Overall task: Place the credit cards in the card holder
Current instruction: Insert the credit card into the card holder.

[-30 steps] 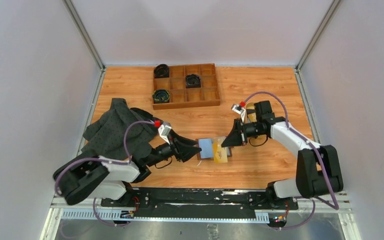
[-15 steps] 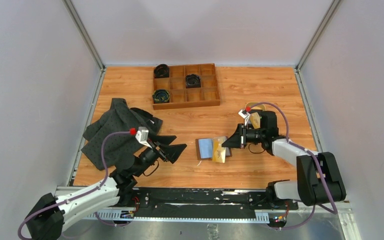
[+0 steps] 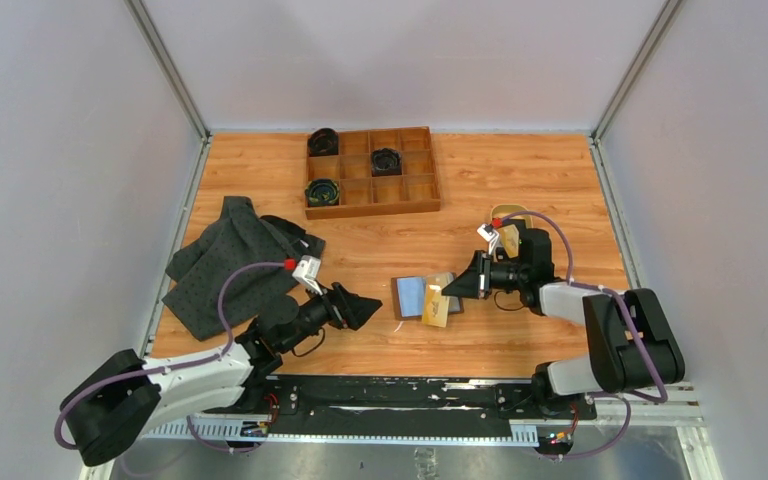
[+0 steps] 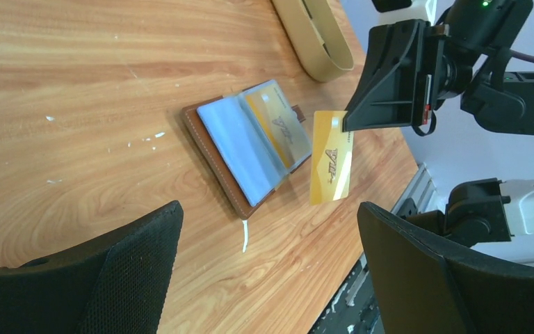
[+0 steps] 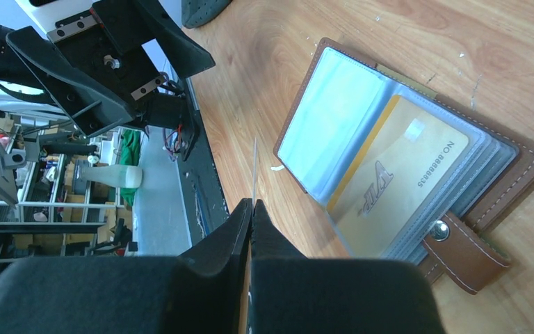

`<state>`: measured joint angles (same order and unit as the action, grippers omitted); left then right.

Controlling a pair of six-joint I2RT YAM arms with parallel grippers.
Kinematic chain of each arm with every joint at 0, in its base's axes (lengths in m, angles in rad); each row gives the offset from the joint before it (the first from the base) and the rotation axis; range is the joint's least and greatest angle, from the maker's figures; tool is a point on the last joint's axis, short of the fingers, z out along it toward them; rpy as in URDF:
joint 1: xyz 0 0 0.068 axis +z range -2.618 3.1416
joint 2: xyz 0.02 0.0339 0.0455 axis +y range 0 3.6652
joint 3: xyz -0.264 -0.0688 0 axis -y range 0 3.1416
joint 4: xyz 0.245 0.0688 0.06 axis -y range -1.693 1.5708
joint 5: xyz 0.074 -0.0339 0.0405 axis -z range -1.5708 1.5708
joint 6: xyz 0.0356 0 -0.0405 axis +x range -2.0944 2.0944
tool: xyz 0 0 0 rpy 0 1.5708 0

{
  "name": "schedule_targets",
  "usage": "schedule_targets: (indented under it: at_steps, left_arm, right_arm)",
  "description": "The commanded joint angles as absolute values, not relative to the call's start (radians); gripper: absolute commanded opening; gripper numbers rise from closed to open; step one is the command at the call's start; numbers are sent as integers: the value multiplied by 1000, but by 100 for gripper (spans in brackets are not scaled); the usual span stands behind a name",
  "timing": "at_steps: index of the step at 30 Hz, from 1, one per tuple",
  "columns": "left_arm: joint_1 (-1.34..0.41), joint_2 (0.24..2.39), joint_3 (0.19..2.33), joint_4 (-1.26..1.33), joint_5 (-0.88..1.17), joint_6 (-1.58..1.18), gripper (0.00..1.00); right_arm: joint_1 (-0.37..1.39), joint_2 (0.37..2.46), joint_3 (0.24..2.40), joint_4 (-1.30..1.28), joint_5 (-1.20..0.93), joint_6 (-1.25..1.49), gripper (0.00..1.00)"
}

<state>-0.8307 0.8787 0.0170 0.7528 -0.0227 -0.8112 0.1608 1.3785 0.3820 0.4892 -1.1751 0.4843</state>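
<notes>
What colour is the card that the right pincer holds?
The card is yellow-gold; the left wrist view shows it best.

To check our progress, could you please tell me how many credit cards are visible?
2. One gold card is pinched in the right gripper; a second card sits in a sleeve of the open card holder. More may be hidden in other sleeves.

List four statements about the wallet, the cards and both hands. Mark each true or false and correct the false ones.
1. The wallet lies open on the table. True.
2. The left hand grips a card. False: it is open and empty, off to the side of the wallet.
3. The right hand is shut on a yellow card. True.
4. The wallet's sleeves hold no card. False: a second card sits inside a clear sleeve.
</notes>
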Motion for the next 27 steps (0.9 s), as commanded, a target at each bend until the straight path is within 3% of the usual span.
schedule_targets:
  at_steps: [1,16,27]
  left_arm:
    - [-827,925,52,758,-26,-849,100]
    - [-838,1077,103,762,17,-904,98]
    - [-851,1280,190,773,20,-910,79]
  right_arm:
    - [143,1398,373,532,-1168,510,0]
    - [108,1466,379,534,-1144,528,0]
    - [86,1513,447,594,-1060,534,0]
